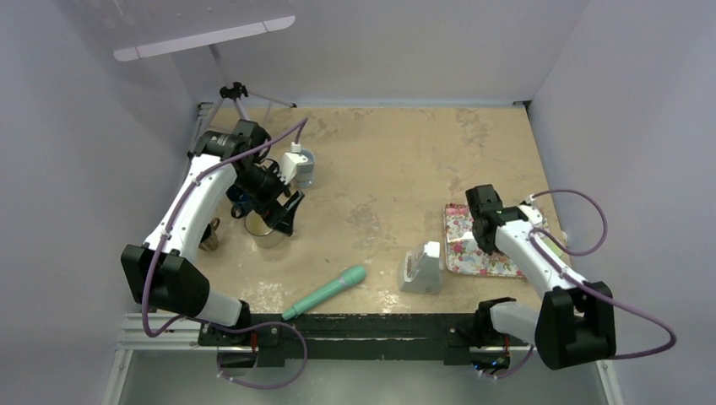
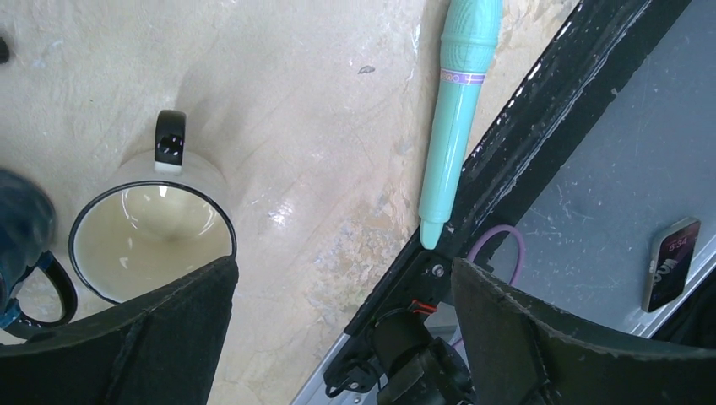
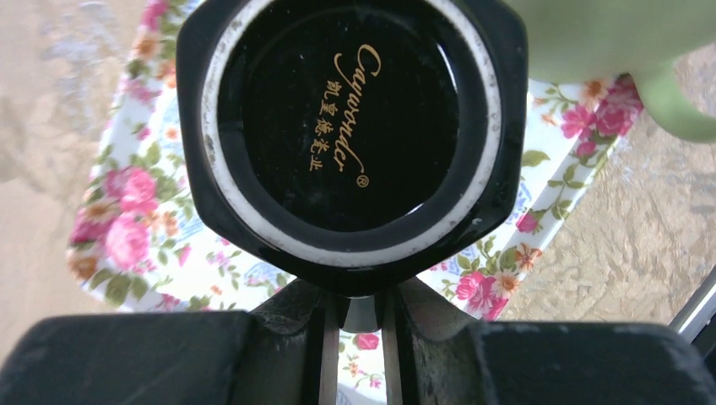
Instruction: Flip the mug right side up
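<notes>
A black mug [image 3: 350, 139] fills the right wrist view, its base with gold lettering facing the camera, over the floral tray [image 3: 135, 228]. My right gripper [image 3: 359, 308] is shut on a narrow part at the mug's side, apparently its handle. In the top view this gripper [image 1: 483, 221] is over the tray's left end [image 1: 460, 253] and hides the mug. My left gripper [image 2: 346, 337] is open and empty, its fingers [image 2: 169, 337] wide apart beside an upright cream mug with a black rim [image 2: 152, 240]. In the top view it [image 1: 283, 215] hovers by that mug [image 1: 268, 234].
A dark blue mug [image 2: 21, 245] stands next to the cream one. A teal pen-shaped tool [image 1: 325, 291] lies near the front edge and a white holder [image 1: 422, 270] beside the tray. A blurred green object [image 3: 642, 51] is by the black mug. A small tripod [image 1: 236, 93] stands at the back left.
</notes>
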You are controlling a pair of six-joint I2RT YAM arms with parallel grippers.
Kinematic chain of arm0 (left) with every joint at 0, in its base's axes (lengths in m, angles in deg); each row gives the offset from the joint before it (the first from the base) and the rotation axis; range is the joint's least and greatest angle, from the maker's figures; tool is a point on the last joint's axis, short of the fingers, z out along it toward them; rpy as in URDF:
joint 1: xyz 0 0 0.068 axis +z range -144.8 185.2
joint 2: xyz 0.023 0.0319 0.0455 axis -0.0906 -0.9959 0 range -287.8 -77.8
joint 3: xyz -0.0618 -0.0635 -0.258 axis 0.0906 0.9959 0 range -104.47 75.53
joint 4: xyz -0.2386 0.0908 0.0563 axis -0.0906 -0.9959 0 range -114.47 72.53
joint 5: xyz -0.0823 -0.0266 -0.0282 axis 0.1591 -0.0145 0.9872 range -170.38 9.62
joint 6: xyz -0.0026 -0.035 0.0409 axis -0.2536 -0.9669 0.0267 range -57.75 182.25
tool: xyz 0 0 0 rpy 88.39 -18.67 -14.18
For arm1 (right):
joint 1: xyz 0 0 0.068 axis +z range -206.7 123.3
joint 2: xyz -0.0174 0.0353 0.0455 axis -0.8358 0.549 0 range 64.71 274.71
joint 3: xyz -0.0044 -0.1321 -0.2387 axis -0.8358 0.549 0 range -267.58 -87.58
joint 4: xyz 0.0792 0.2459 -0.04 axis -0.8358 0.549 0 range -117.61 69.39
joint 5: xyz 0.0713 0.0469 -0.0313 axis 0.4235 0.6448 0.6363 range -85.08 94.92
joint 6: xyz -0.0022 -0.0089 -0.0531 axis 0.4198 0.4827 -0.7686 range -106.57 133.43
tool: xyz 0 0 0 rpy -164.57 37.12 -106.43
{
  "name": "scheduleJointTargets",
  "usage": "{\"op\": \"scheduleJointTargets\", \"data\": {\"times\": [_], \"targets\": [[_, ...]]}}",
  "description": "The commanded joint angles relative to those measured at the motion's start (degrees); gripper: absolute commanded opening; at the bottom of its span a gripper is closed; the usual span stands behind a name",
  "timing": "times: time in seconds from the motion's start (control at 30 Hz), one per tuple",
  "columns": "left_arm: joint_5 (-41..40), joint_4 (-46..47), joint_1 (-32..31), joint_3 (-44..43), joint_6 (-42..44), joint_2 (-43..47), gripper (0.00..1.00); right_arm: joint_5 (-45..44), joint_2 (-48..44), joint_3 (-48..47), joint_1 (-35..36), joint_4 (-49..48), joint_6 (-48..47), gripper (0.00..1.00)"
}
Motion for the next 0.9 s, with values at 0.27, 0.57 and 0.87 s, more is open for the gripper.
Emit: {"op": "scheduleJointTargets", "data": {"times": [0.27,0.57,0.87], "targets": [[18.2,12.7,0.5,-7.8,-16.7,-0.3,1.00,2.8,-15.7,-12.7,0.1,-10.9,-29.7,0.00],[38.5,42.6,0.4,-6.2,-47.4,-1.1,1.00,22.7,-20.5,-22.9,0.5,-24.0,-36.2,0.00],[40.6,94.5,-0.3,1.7,-89.6,-2.8,1.00,41.8,-12.5,-23.7,13.4,-50.2,-20.4,0.00]]}}
